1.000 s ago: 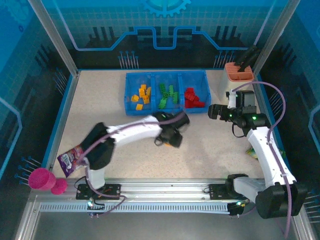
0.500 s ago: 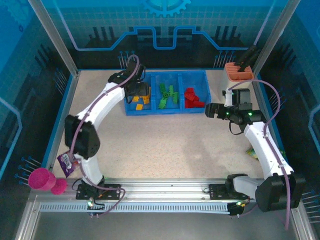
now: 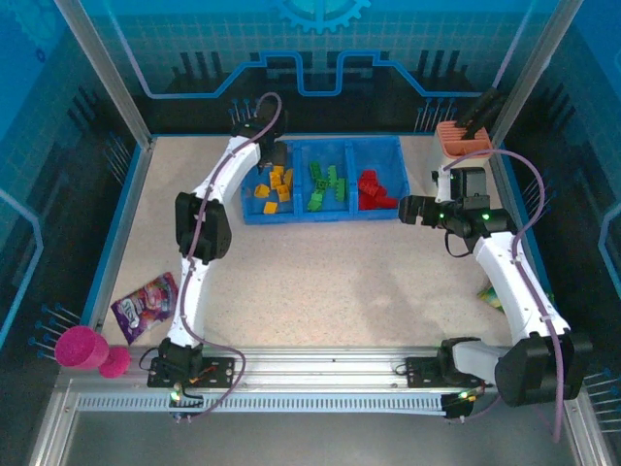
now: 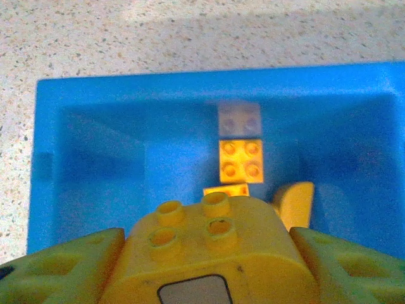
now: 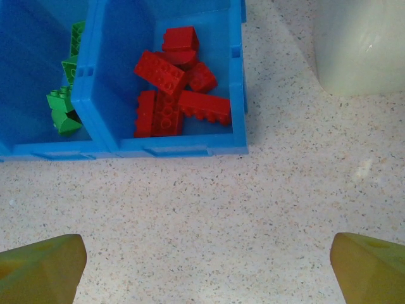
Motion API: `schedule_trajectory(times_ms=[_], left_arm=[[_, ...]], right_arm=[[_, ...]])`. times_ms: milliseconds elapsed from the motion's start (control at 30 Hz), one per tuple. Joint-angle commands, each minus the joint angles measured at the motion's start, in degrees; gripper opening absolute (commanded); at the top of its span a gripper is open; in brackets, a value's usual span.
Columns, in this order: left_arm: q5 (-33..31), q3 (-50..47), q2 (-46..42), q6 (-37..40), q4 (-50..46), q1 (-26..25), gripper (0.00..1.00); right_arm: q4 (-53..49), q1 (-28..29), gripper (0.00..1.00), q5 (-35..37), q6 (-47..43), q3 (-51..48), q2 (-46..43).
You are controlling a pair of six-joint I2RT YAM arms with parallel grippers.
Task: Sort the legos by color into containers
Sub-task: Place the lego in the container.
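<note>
So, the left hand (image 4: 212,269) is clamped on a yellow brick (image 4: 215,244), studs facing the camera, and it's held right over the left compartment of the blue tray (image 3: 320,216) at the far side of the table (image 3: 340,291). More orange-yellow legos (image 3: 275,186) can be seen lying loose in that same compartment. From above, the left hand (image 3: 277,155) is parked at the tray's far left corner.

The green legos (image 3: 325,184) are piled in the middle compartment and the red legos (image 5: 174,95) in the right one.

The right hand (image 3: 406,212) is held just beside the tray's right end, fingers (image 5: 44,266) spread wide apart with nothing between them, only bare table below.

Off to the side, a snack packet (image 3: 146,306) and a pink cup (image 3: 80,347) are left near the front left corner.
</note>
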Motion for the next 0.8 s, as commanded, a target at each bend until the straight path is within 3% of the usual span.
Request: schedule_trajectory(times_ms=[0, 467, 767], left_arm=[[1.8, 2.7, 2.3, -1.1, -2.7, 1.2, 0.59], [3.6, 2.6, 6.6, -2.5, -0.8, 1.4, 0.61], [4.1, 3.2, 8.0, -3.2, -0.2, 1.5, 0.73]], right_arm=[[-1.4, 0.9, 1.00, 1.2, -1.4, 2.7, 0.5], [-1.9, 1.2, 1.00, 1.4, -2.0, 4.4, 2.9], [-2.2, 1.1, 1.00, 1.4, -2.3, 4.9, 4.0]])
